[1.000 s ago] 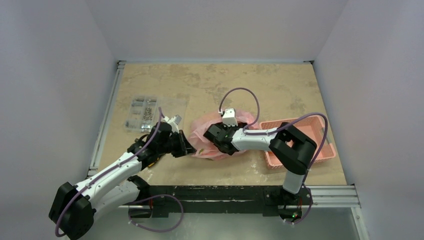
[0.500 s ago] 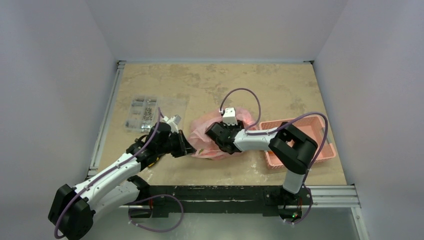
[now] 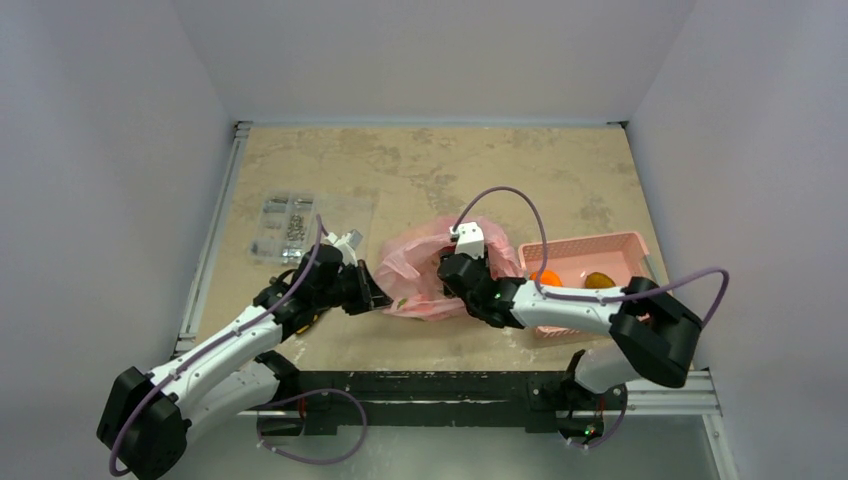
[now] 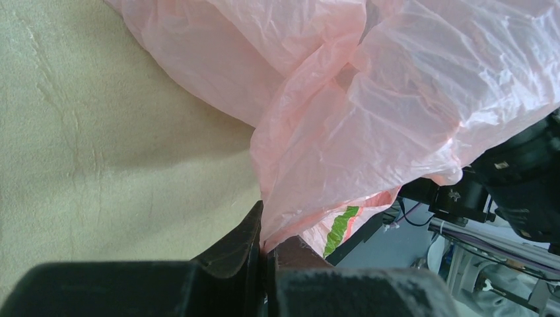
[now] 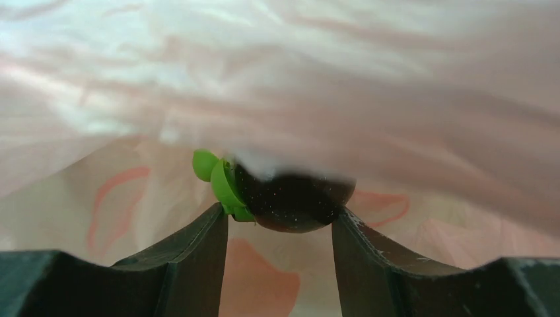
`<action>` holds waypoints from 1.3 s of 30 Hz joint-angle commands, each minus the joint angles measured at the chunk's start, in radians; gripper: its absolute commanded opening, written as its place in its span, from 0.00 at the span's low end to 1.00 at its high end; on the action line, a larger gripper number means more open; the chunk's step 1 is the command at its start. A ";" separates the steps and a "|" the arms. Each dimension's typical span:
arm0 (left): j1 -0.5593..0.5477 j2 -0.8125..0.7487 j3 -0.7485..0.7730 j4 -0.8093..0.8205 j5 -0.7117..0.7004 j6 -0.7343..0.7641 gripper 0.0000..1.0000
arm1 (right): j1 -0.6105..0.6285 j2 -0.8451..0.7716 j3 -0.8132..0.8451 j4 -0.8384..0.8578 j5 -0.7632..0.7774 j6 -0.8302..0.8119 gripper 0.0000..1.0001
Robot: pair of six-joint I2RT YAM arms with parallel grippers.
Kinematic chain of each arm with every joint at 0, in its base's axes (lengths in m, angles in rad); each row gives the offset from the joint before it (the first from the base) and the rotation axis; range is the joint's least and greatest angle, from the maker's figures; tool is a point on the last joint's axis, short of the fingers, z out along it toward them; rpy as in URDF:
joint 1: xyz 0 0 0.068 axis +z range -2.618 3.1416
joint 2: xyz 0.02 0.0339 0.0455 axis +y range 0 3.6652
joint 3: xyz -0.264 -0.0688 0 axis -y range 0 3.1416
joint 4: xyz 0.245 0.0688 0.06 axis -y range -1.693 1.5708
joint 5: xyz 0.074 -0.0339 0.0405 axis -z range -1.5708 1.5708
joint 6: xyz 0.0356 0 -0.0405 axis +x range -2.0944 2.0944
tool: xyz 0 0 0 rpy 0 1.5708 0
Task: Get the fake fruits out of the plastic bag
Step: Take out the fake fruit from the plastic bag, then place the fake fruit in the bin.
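Observation:
The crinkly pink plastic bag (image 3: 420, 268) lies mid-table, its mouth toward the right. My left gripper (image 4: 265, 246) is shut on a fold of the bag's (image 4: 370, 99) near-left edge and holds it up. My right gripper (image 5: 280, 212) reaches inside the bag, and its fingertips (image 5: 214, 228) pinch a dark eggplant (image 5: 297, 198) with a green cap and stem on both sides. Pink film hangs over the eggplant's top. From above, the right fingers are hidden in the bag. An orange (image 3: 546, 278) and a brown kiwi (image 3: 598, 280) lie in the pink basket (image 3: 585, 243).
The rigid pink basket stands right of the bag, with my right forearm (image 3: 560, 308) crossing its near edge. A clear packet of small metal parts (image 3: 290, 226) lies at the left, beyond the left arm. Metal rails run along the table's left and near edges.
My right arm's elbow has swung right and toward the near edge, uncovering the basket and its two fruits. Its wrist has shifted slightly right at the bag. The left arm has not moved.

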 commanded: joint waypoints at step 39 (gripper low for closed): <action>-0.005 -0.025 0.013 0.007 -0.005 0.015 0.00 | -0.044 -0.600 0.034 0.006 -0.581 0.087 0.00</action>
